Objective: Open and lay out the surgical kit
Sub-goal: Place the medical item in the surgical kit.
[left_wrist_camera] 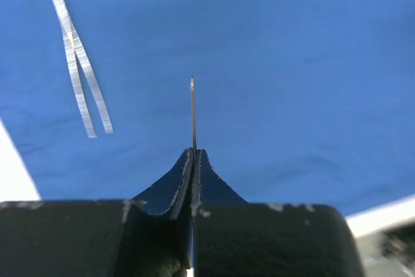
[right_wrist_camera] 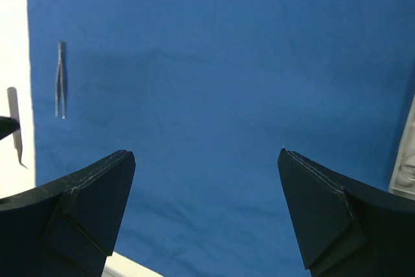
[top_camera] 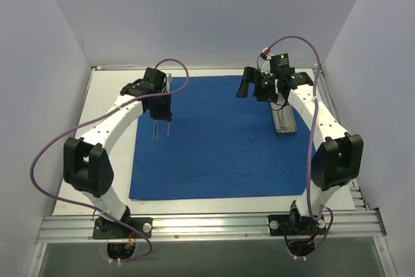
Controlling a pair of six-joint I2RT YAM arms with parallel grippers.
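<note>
Kit point(top_camera: 220, 154): opened, layout part done.

1. Table point(top_camera: 214, 204): white, bore everything listed.
2. Cloth point(top_camera: 194, 173): blue, spread flat over the middle of the table, no folds that I could see.
3. Tray point(top_camera: 284, 121): grey, on the cloth's right edge under my right arm. Contents could not be told.
4. Right gripper point(right_wrist_camera: 206, 154): fingers spread wide and empty, hanging above the far right part of the cloth.
5. Left gripper point(left_wrist_camera: 192, 157): fingers pressed together on a thin silver tool point(left_wrist_camera: 192, 105), above the far left part of the cloth.
6. Tweezers point(left_wrist_camera: 81, 63): lay flat on the cloth near its left edge, clear of both grippers.
7. Tool: seen edge-on from the left wrist and broader, with a pointed tip, from the right, but I could not tell forceps from tweezers. It hung above the cloth, apart from the tweezers.

Step in hand, as I judged it: setting the tool down beside the tweezers. Handling notes:
- Bring it low until it is nearly flat before letting go. Dropped from height, such a light sliver would bounce or skid.
- Place it alongside the tweezers with a gap between them, so that neither overlaps the other.
- Part the fingers only a little, then lift straight up so that they do not catch the cloth.
- Keep the right gripper where it was, clear of the left arm's path.
</note>
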